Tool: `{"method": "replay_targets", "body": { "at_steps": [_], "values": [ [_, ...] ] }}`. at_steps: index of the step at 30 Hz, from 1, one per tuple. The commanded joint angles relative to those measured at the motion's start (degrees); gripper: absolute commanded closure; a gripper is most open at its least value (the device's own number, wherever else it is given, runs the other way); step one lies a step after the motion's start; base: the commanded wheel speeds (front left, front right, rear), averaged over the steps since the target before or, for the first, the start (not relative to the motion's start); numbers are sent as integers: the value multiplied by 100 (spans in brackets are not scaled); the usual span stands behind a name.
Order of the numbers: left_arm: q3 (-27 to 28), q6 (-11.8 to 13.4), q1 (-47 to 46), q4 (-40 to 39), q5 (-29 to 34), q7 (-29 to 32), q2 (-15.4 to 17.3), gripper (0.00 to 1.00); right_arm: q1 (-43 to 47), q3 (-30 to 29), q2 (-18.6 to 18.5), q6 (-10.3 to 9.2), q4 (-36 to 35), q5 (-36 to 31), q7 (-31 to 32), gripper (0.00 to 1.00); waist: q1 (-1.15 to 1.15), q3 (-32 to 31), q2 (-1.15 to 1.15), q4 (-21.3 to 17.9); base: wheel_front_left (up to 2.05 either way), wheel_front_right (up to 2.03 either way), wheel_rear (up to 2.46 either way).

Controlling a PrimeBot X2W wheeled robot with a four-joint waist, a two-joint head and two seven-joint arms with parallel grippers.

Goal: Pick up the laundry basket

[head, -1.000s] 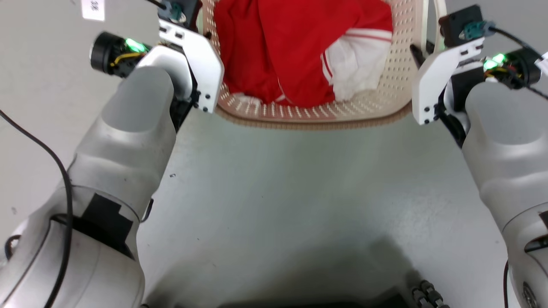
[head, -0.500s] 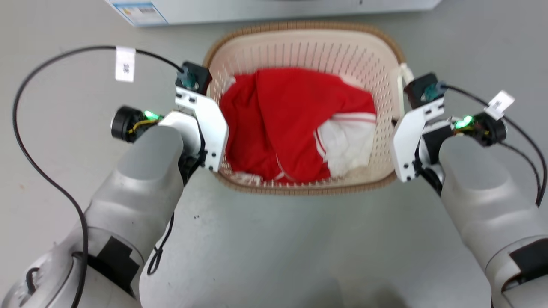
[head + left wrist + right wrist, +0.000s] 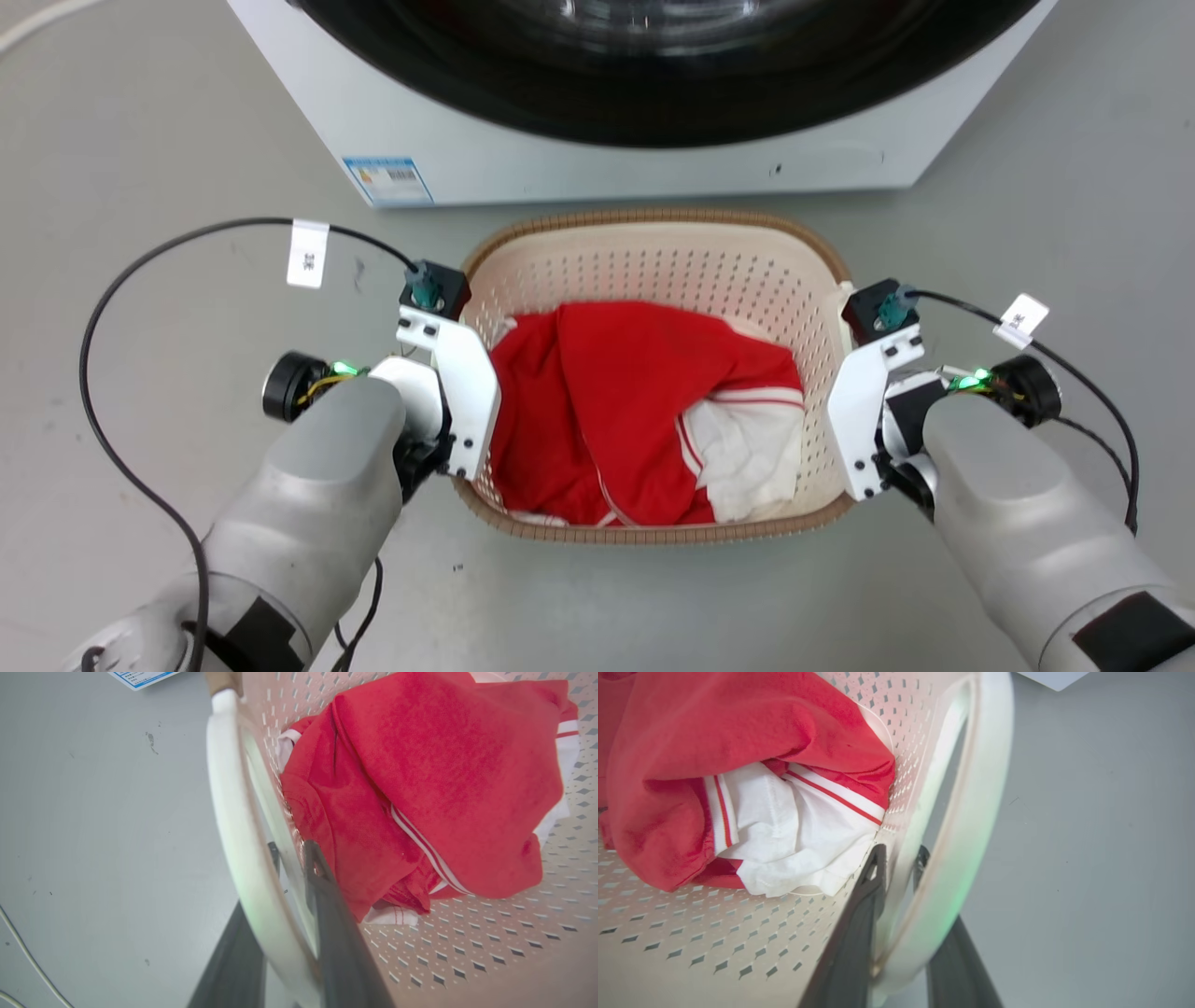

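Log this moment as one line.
laundry basket: in front of washer, holds red clothes | left fingers: shut on left handle | right fingers: shut on right handle

You had a cream laundry basket, dotted with rows of small holes, its rim brown and woven-looking, its side handle white. The garment in it was red with thin white stripes and a white panel. The washer was white, the floor pale grey.

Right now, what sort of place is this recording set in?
Probably a laundry area: a front-loading washer stands on a bare grey floor, and right before it a basket holds red and white clothes.
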Motion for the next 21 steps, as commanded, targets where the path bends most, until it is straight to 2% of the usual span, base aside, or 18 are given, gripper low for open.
{"method": "replay_targets", "body": {
  "at_steps": [1, 21],
  "values": [
    [-27, -61, 41, -55, -6, -4, 11, 100, 109, 79, -26, -2, -24, 3, 16, 100, 1, -245, 0, 38, 0, 0, 0],
    [-764, -57, 1021, -131, -767, 326, 95, 100, 1284, 1365, -221, 7, -435, 1509, 651, 100, 1, -1830, 0, 70, 0, 0, 0]
  ]
}}
